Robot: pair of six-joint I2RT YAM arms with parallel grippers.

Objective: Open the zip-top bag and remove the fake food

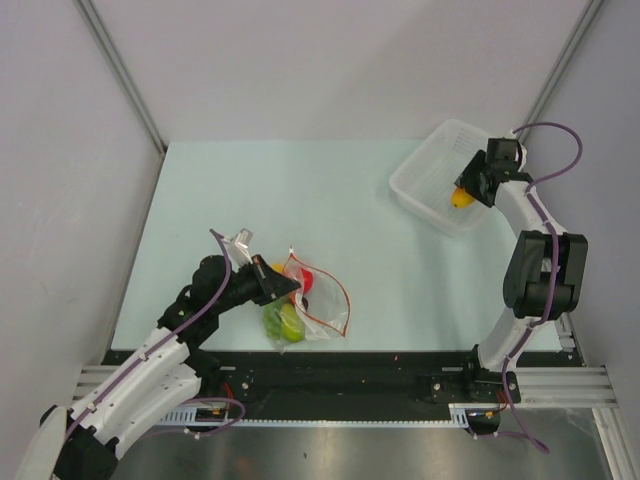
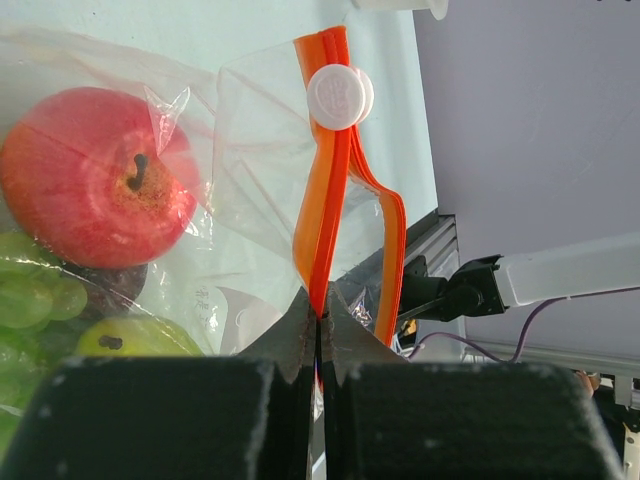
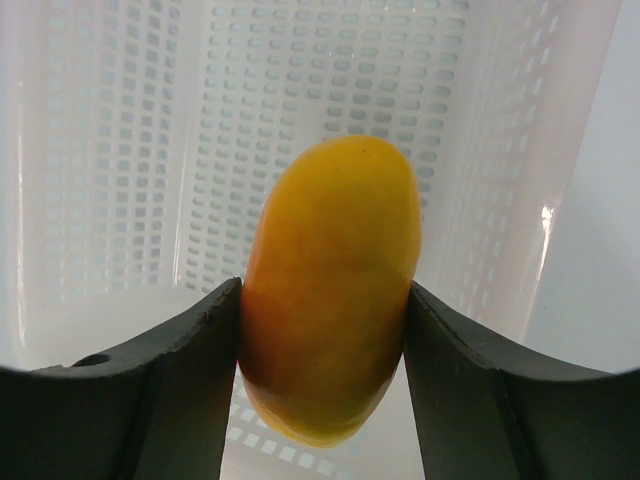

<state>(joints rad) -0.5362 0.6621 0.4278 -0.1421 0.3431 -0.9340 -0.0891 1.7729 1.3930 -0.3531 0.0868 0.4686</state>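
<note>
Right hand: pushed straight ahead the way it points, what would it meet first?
Likely the mesh of the white basket, which fills the view behind the orange-yellow fruit gripped in the right hand; the fruit would touch it first. Gap unclear.

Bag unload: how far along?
Done: the zip-top bag looks parted at its orange zip strip. In hand: right gripper holds the orange-yellow oval fruit over the white mesh basket; left gripper pinches the strip. Left: red apple, green grapes and a green fruit still in the bag.
</note>
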